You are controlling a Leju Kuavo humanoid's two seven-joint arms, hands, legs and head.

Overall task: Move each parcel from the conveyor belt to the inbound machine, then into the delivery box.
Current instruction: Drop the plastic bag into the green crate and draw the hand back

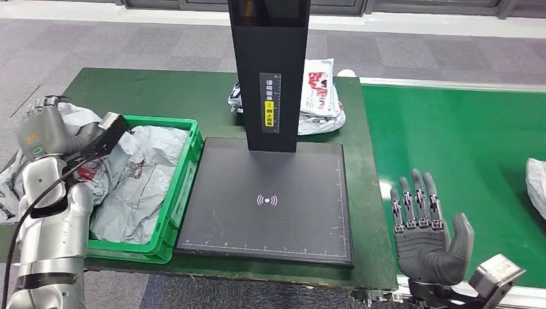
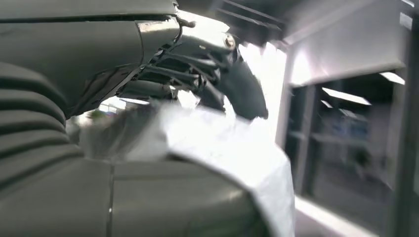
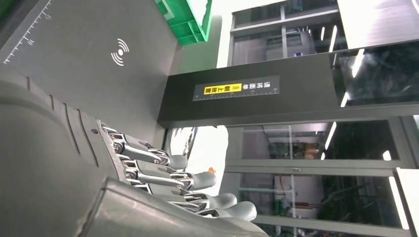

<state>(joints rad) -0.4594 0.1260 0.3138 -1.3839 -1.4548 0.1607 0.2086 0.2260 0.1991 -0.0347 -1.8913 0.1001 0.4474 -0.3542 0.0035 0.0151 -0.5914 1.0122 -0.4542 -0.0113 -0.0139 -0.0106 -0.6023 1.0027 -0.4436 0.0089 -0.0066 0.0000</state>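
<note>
My left hand point(image 1: 40, 132) hangs over the left end of the green delivery box point(image 1: 183, 187), blurred. It grips a grey plastic parcel point(image 1: 80, 117); in the left wrist view that parcel point(image 2: 232, 153) lies between the thumb and the dark fingers point(image 2: 237, 84). Several crumpled grey parcels point(image 1: 138, 190) fill the box. The inbound machine's black plate point(image 1: 270, 206) is bare, its column point(image 1: 269, 71) rising behind it. My right hand point(image 1: 425, 225) is open, fingers straight, at the seam between table and green conveyor belt point(image 1: 451, 141). One pale parcel point(image 1: 537, 183) lies on the belt at the right edge.
Two more printed parcels point(image 1: 320, 96) lie on the green table point(image 1: 161, 96) behind the column. The belt's white rail point(image 1: 451, 84) runs along its far side. The right wrist view shows the plate point(image 3: 99, 59) and the column's yellow label point(image 3: 236, 89).
</note>
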